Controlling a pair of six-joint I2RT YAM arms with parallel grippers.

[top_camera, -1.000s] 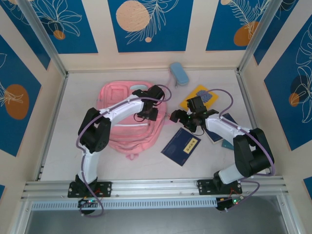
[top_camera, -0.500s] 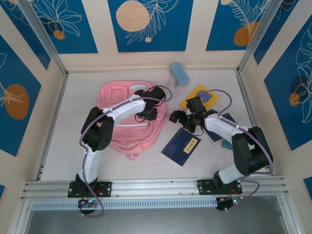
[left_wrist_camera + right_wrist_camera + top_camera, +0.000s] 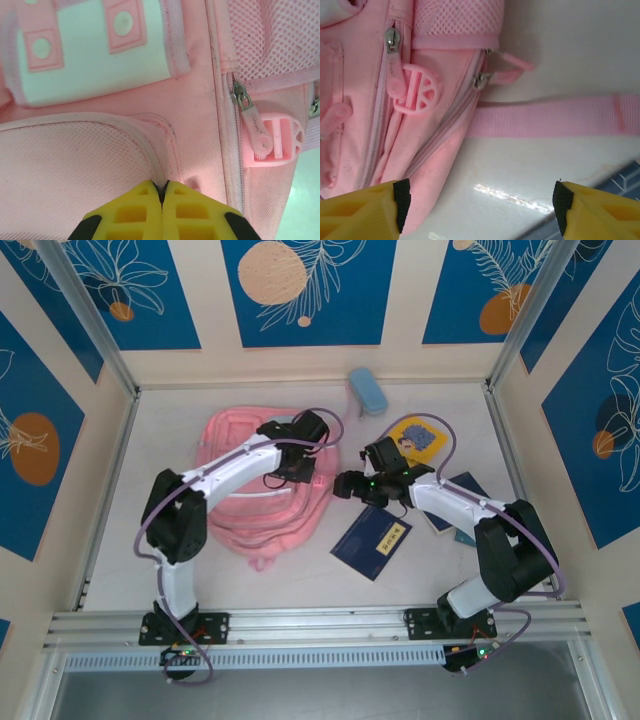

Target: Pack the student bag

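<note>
Both arms have swung left over the last second, and the student bag has shifted slightly with them. It lies on the left half of the worktop. On its pocket seam the left end effector is clenched; the right end effector hangs released beside its pink strap.

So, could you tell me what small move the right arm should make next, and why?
Probably ease the right pincer forward to the round zipper pull and close on it. The left pincer is shut, seemingly pinching the student bag fabric to steady it, while the right one stands open beside the bag's edge with that pull just ahead.
</note>
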